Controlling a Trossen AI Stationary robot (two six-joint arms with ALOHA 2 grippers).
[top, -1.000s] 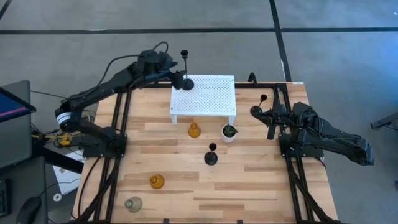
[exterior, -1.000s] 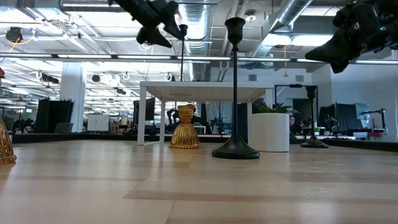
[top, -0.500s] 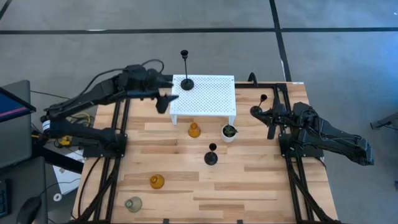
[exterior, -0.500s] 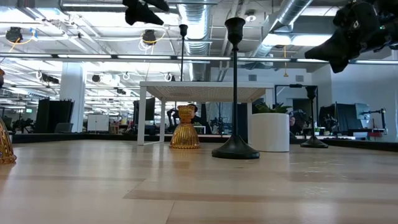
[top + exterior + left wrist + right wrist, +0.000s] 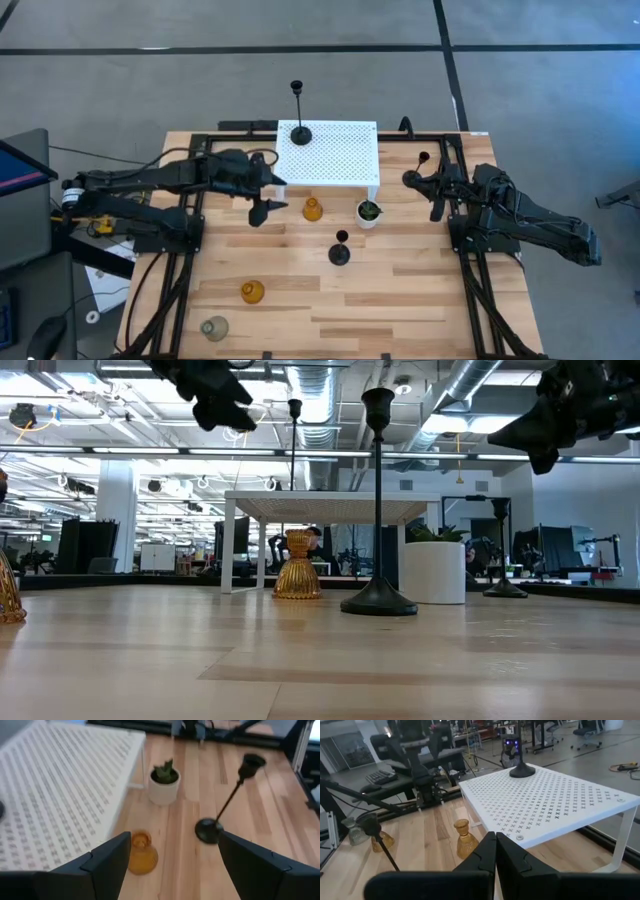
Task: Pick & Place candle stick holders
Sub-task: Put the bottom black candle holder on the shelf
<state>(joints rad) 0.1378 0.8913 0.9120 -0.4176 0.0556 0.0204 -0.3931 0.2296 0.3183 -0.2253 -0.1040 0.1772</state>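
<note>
The tall black holder [image 5: 298,132] stands by its round base on the far left corner of the white perforated shelf [image 5: 335,155]. A second black holder [image 5: 340,252] stands mid-table, and a third [image 5: 423,159] stands by the right arm. One amber glass holder [image 5: 312,209] sits in front of the shelf, another [image 5: 252,291] sits near left, and the pale grey one [image 5: 214,327] sits at the near left edge. My left gripper [image 5: 262,207] is open and empty, above the table left of the first amber holder [image 5: 141,855]. My right gripper [image 5: 413,180] is shut and empty at the right.
A small white pot with a green plant [image 5: 368,212] stands beside the shelf's near right leg, close to the amber holder and the mid-table black holder [image 5: 216,829]. Black frame rails run along the table's left and right sides. Bare wood lies at the near right.
My left gripper has drawn away from the tall black holder, first toward the table's left edge, then toward the near edge. It now hangs off the shelf beside the amber holder. The tall holder stays upright on the shelf's far left corner.
</note>
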